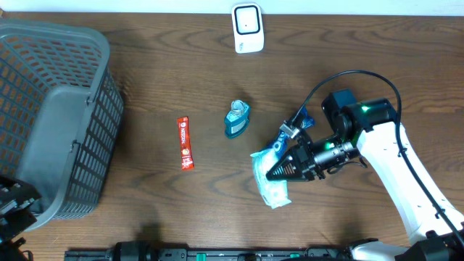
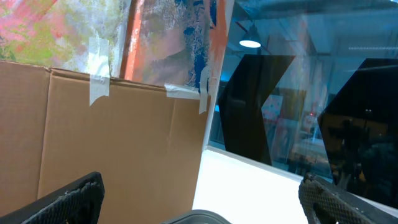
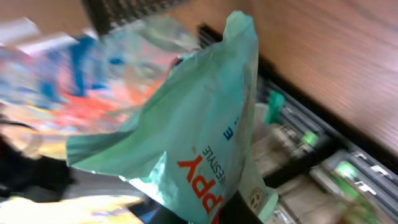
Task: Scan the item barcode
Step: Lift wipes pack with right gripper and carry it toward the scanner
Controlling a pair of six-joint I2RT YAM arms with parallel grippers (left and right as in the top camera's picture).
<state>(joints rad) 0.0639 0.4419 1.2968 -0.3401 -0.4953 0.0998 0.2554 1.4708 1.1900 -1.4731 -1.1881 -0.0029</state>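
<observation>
Pouch (image 1: 274,190): clamped in right tool (image 1: 270,174); scanner (image 1: 247,29) well apart, scan not yet done. Left tool (image 2: 199,198): apart, idle.

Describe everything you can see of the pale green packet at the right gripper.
The pale green packet is a soft, crinkled plastic pouch, mint coloured, with large orange lettering and smaller blue print, only partly readable. The right gripper is shut on it, pinching it near the middle, so the rest stands away from the gripper and tapers to a pointed corner. It sits right of centre over the table; it is lifted clear. No barcode shows on the visible faces.
</observation>
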